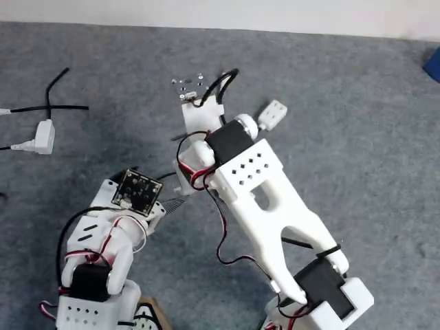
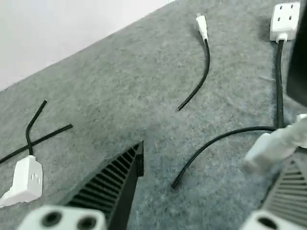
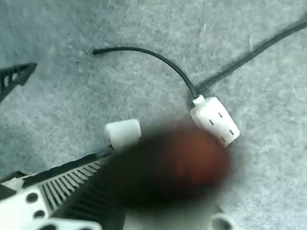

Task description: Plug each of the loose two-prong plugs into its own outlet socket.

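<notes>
Left gripper (image 2: 213,160) gapes empty; right gripper (image 3: 112,149) clasps a two-prong plug (image 3: 122,133) near an outlet socket (image 3: 216,120); second plug (image 2: 202,22) lies loose, unplugged.

left arm (image 1: 96,265) folded, right arm (image 1: 275,206) stretched out
the left arm sits bunched by the table's near edge, its wrist tipped forward and the left gripper (image 2: 213,158) holding its ribbed fingers (image 2: 115,187) spread wide. the right arm rises from the near edge and slants toward the far edge, right gripper (image 1: 196,103) low over the surface.
</notes>
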Controlling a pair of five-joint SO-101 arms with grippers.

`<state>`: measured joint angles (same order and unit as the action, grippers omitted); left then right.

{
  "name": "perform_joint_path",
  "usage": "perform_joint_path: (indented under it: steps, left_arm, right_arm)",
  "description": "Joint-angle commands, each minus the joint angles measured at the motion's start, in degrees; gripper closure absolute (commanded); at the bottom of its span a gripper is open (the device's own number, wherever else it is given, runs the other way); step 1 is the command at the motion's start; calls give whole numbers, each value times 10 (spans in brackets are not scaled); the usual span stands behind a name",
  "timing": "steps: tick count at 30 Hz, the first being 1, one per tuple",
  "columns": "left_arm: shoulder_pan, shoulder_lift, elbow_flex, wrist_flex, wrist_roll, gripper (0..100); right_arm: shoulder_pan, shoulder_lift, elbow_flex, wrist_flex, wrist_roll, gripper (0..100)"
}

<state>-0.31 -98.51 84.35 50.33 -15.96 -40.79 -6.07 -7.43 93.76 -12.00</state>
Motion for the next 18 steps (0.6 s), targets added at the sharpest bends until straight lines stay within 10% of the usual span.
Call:
perform_joint_path:
  steps: [1,18]
  left_arm:
    - [-10,-6,-2,-4,-4,611]
    - [-67,-9,-3,-32,-8,611]
  right_arm:
    - [10,-5,-2,-21,4,993]
    - [162,-18,248,-110,90,993]
